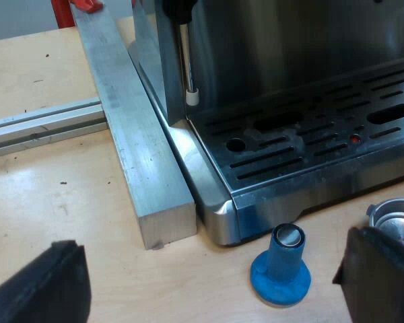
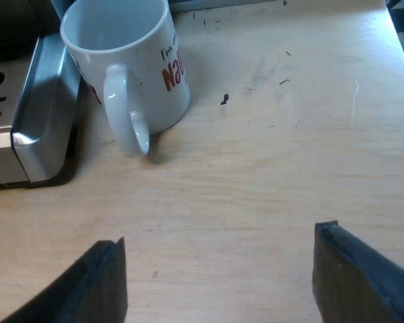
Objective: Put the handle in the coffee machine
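Holder (image 1: 394, 214): we find its metal cup lying loose on the table (image 1: 40, 188), just off the machine's (image 1: 289, 60) front corner and not locked in. It is near the tamper (image 1: 281, 267) and partly hidden behind one finger (image 1: 384, 276) of the left gripper (image 1: 215, 269).

We note the left gripper's fingers spread wide and holding nothing, low over the table, with the tamper between them. The blue tamper stands upright on its base, just beside the drip tray's (image 1: 310, 145) front edge. A steam wand (image 1: 186, 60) hangs down over the tray's corner. A metal bar (image 1: 145, 161) lies flat along the machine's side.

We record the right gripper (image 2: 222, 262) likewise spread wide and empty, over bare table. A white mug (image 2: 131, 60) with red lettering stands upright nearby, just beside the machine's corner.
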Controlling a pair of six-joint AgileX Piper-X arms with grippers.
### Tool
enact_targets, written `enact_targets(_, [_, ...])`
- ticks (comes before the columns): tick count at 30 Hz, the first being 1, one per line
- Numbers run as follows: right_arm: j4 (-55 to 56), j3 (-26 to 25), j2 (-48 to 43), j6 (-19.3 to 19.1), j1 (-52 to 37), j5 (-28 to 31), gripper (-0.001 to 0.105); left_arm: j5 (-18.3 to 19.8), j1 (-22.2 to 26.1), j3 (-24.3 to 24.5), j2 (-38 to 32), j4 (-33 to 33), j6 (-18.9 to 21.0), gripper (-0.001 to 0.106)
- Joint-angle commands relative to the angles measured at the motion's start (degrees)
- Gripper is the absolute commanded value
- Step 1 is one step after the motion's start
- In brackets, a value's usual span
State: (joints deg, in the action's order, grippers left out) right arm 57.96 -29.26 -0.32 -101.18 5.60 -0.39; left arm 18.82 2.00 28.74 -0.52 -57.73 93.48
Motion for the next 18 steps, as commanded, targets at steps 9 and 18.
enact_targets(9, [-0.3,-0.2,-2.7,-0.2,-0.3,0.4,0.060,0.2,-0.1,0.1,-8.1,0.8,0.8,0.077])
enact_targets(18, [-0.3,-1.7,-2.2,-0.1,-0.3,0.4,0.060,3.8,-0.5,1.0,-7.4,0.9,0.8,0.077])
